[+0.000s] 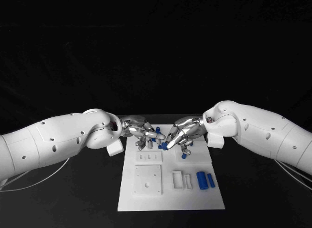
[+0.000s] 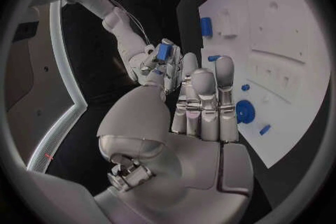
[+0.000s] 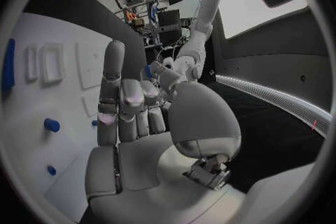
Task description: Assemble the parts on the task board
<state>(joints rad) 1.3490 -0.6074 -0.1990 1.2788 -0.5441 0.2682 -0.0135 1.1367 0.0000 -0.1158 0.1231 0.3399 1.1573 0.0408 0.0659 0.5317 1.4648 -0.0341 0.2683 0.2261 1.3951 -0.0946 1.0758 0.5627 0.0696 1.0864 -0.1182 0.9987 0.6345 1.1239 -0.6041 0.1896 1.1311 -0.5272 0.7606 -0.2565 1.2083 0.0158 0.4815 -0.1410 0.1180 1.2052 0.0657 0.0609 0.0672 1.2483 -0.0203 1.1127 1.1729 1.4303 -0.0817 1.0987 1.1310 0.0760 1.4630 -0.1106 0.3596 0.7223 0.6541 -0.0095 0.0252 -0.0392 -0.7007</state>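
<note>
The board is a white rectangular plate lying flat at the middle of the black tabletop, long side running away from the robot. Its surface carries raised white fixtures: a square block at the near left, a narrow frame beside it, and a smaller slotted block further back. Two blue cylinders lie side by side at the near right of the board, touching or nearly so.

Both hands meet over the far end of the board. The right hand has its fingers closed around a blue part that points sideways toward the left hand. The left hand is just beside it, fingers bent over the board's far left; another blue piece shows at its fingertips, but whether it is pinched cannot be told from the head view.

The left wrist view adds detail: the left hand's fingers lie bent and together above the board, holding nothing, over a blue disc and small blue pegs seated in the plate. The right hand appears beyond, with a blue part in its grip.

The right wrist view shows the right hand from behind, fingers together, and the board with a blue peg, a smaller one and a blue cylinder at its edge. The held part shows in blue just beyond the fingers here.
</note>
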